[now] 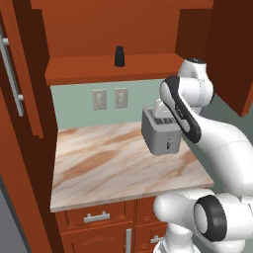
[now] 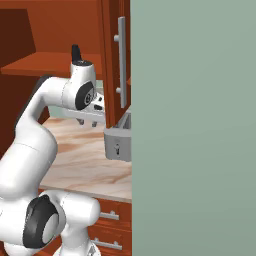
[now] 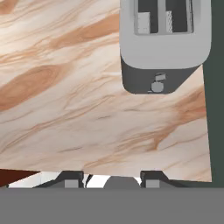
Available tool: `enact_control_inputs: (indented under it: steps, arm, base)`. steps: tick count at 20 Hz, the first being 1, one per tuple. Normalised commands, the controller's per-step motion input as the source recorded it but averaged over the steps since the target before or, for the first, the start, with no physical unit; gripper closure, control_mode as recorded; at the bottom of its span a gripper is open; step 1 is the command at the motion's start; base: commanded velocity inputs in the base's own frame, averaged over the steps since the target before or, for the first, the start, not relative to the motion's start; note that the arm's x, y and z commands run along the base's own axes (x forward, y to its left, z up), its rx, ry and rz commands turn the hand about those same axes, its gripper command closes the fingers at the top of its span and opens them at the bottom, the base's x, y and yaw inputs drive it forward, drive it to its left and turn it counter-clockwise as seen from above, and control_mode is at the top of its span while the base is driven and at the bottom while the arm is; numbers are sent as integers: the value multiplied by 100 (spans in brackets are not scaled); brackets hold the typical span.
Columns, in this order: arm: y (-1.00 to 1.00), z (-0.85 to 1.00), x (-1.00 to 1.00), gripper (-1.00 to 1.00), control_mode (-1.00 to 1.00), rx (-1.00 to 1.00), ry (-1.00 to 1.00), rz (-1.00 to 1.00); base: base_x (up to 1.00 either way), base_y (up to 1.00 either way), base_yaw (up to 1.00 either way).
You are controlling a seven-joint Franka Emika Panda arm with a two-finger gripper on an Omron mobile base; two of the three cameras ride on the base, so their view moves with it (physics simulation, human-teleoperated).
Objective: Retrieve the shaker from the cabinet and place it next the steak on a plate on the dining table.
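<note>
Your arm [image 1: 197, 123] rises from the base, folds at the elbow and reaches forward over the marbled counter [image 1: 108, 163], with the hand pointing straight down at the stone. The gripper [image 3: 113, 180] hangs above the counter's near edge; its two dark fingertips [image 3: 70, 180] stand apart, and nothing is between them. The shaker [image 1: 119, 56] stands upright on the shelf of the cabinet [image 1: 113, 66], well above the hand and back toward the wall, with bare shelf to either side of it. The cabinet's doors are swung open: the left door [image 1: 12, 74] with its grey bar handle stands out beside the counter's left end, and in the right base view the other door [image 2: 120, 60] hangs edge-on just beside your wrist. A grey toaster [image 3: 164, 43] sits on the counter's right part, near the wall side, just ahead of the hand. The left half of the stone is bare. Two wall outlets [image 1: 109, 98] sit on the green backsplash under the shelf.
</note>
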Motion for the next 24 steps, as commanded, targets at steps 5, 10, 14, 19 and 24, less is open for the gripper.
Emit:
enact_control_inputs:
  steps: [5,10,14,19,24]
  arm:
    - [15,0,-47,-100,-100,0,-10,0]
    - [23,38,-83,-100,-100,-5,-58,0]
    - [21,93,-63,-100,-100,-10,-64,4]
    - [37,91,-28,-100,-100,-14,-51,8]
    - [19,58,-10,-100,-100,-1,-40,6]
  base:
    - [0,0,0]
    - [0,0,0]
    - [0,0,0]
    - [0,0,0]
    - [0,0,0]
